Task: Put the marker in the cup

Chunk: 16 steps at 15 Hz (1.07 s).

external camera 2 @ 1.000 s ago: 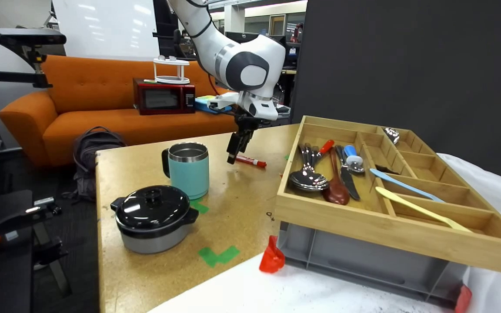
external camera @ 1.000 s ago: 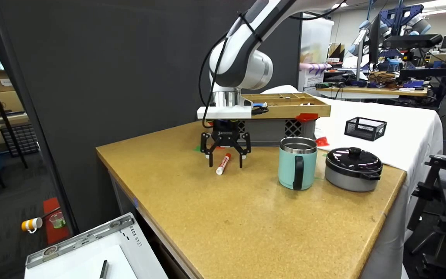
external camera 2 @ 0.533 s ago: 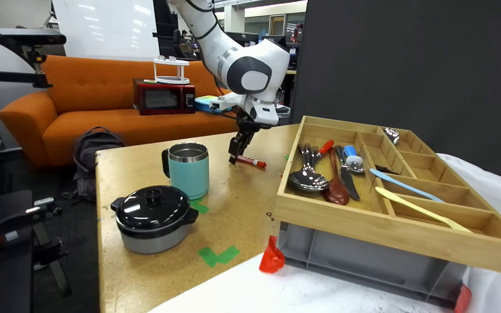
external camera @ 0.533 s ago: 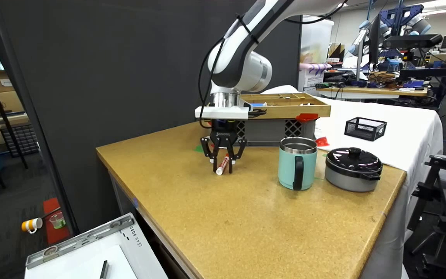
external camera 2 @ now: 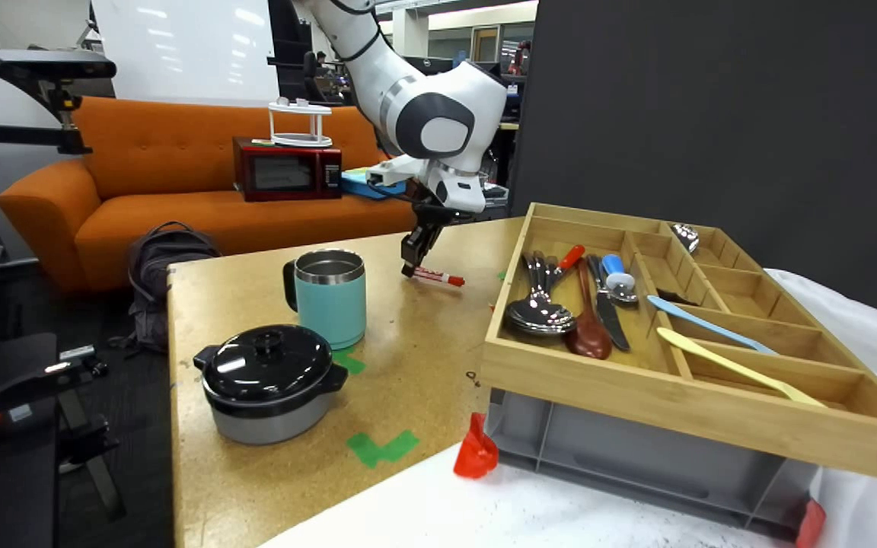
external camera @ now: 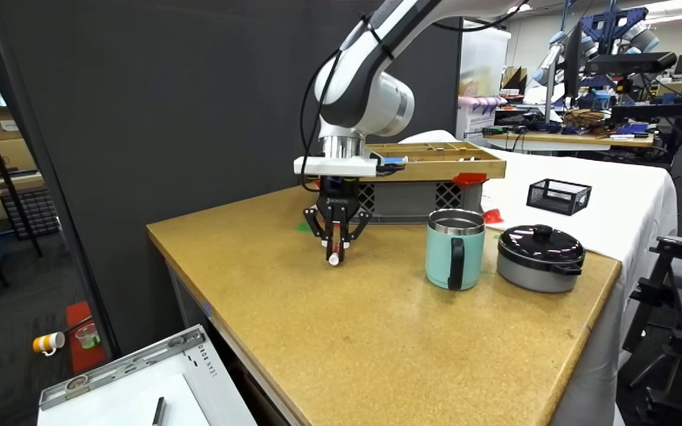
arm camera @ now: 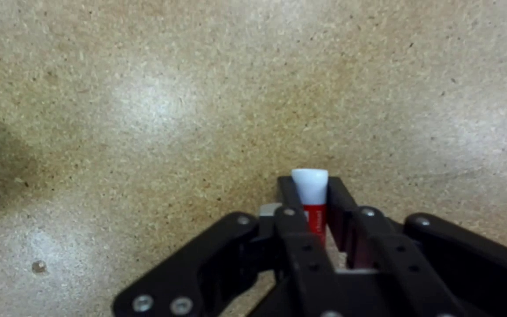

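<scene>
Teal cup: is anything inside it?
In both exterior views, the cup shows only its upper inner wall, and nothing pokes out the top. The near wall hides its bottom, so I can't tell what lies there.

The white-and-grey arm (external camera: 369, 97) has a black end effector (external camera: 335, 254).

Grey pot (external camera 2: 275, 423): on the tabletop (external camera 2: 416, 373), under a black lid (external camera 2: 256, 373).
Wooden tray (external camera 2: 697, 408): atop a grey crate (external camera 2: 636, 466); we see spoons (external camera 2: 541, 316) inside.
Mesh basket (external camera: 549, 201): on white cloth (external camera: 625, 189).
Orange sofa (external camera 2: 141, 217): we see a red microwave (external camera 2: 286, 173) on it.
</scene>
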Tool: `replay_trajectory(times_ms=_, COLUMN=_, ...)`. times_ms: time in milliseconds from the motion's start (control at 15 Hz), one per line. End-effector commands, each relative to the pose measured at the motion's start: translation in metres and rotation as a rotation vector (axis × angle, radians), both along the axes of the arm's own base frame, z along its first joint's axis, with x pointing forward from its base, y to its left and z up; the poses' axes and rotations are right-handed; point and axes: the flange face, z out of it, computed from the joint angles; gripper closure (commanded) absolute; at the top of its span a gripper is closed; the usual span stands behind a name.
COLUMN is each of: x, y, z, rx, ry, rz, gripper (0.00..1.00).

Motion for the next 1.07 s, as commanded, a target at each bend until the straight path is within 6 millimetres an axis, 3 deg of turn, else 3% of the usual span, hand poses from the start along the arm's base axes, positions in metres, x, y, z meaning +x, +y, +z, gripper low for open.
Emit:
replay_trajectory(times_ms=0, x=-0.006, y=0.000, z=0.039, rx=0.058, ry=0.000, rz=0.041, gripper=0.95)
replay_trajectory(times_ms=200, x=-0.011, y=-0.005, z=0.080, rx=0.115, ry=-0.018, rz=0.068, gripper=0.95)
replay_trajectory(times_ms=400, x=-0.022, y=-0.024, z=0.113, rx=0.203, ry=-0.027, rz=0.060, gripper=0.95)
replay_trajectory(times_ms=733, x=-0.059, y=-0.070, z=0.138, rx=0.291, ry=-0.028, rz=0.012, gripper=0.95)
replay_trajectory(times_ms=1000, x=-0.103, y=-0.091, z=0.152, rx=0.308, ry=-0.051, rz=-0.013, gripper=0.95)
